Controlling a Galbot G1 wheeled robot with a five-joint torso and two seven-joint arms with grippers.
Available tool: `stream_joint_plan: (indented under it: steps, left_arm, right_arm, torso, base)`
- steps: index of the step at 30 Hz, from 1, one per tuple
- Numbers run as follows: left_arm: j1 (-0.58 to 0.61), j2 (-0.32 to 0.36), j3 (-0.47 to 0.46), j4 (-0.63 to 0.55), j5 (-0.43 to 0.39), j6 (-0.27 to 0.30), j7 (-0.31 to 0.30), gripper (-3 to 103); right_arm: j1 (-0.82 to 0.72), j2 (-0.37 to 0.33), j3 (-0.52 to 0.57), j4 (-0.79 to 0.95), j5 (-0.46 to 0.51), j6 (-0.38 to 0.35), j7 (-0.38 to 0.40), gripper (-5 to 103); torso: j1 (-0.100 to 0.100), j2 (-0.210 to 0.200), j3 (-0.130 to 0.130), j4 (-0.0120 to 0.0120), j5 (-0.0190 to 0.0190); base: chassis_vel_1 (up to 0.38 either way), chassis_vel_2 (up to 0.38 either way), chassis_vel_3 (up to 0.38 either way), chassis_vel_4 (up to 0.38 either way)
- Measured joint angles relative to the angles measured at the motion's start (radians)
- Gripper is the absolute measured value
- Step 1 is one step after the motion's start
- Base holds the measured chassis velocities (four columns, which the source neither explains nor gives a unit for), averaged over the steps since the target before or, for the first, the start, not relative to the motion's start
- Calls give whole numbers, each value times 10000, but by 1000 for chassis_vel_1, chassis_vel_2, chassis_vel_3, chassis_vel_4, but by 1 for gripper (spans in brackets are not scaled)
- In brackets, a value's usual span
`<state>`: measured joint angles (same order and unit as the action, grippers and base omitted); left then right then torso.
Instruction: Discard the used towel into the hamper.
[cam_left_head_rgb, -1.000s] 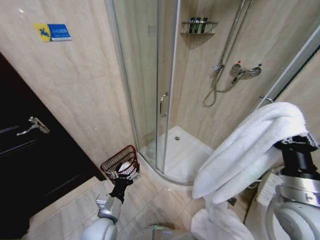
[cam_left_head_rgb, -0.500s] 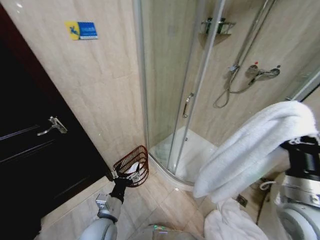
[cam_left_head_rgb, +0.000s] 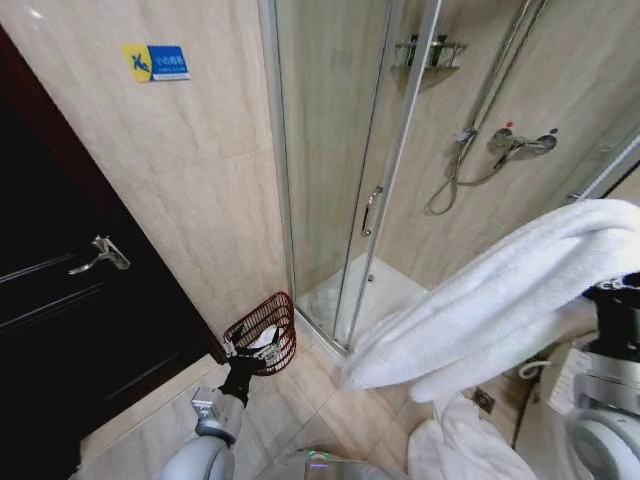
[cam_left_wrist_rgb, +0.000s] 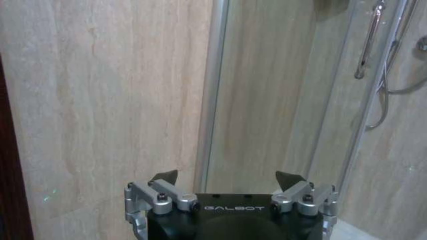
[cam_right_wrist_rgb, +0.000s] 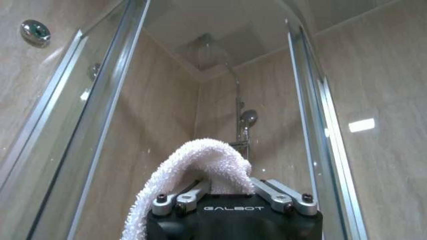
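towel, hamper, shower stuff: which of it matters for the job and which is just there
Part of the job:
- white towel, clamped in the right tool
- dark-red hamper on the floor by the shower glass

Just there:
- left tool, open, idle
- black door
- shower mixer
- blue wall sign

A blue and yellow rectangular wall sign (cam_left_head_rgb: 156, 62) sits in the upper left of the frame on beige marble-look wall tiles (cam_left_head_rgb: 190, 190). Below it, at the left edge, stands a dark wooden door (cam_left_head_rgb: 60, 330) with a silver lever handle (cam_left_head_rgb: 98, 254). The centre holds a curved glass shower enclosure (cam_left_head_rgb: 330, 170); in the upper right hang a chrome shower mixer (cam_left_head_rgb: 520, 143) and a wire corner shelf (cam_left_head_rgb: 432, 52).
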<state>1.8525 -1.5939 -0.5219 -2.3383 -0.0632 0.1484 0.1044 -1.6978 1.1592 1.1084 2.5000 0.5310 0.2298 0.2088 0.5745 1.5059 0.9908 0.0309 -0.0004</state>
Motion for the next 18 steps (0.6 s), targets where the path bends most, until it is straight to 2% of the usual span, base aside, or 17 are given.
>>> stream_joint_plan:
  steps: [6,18]
  left_arm:
    - [0,0,0,0,0,0,0,99]
    - [0,-1,0,0,0,0,0,99]
  right_arm:
    - [-13,-27,-2,0,4,28,-22,8]
    - [-23,-13,24,0,10,94,-144,8]
  torso:
    - [-75,-162,-89,-1,6]
    - [-80,-185,-102,0,5]
  base:
    - [0,0,0,0]
    - [11,-8,-8,15]
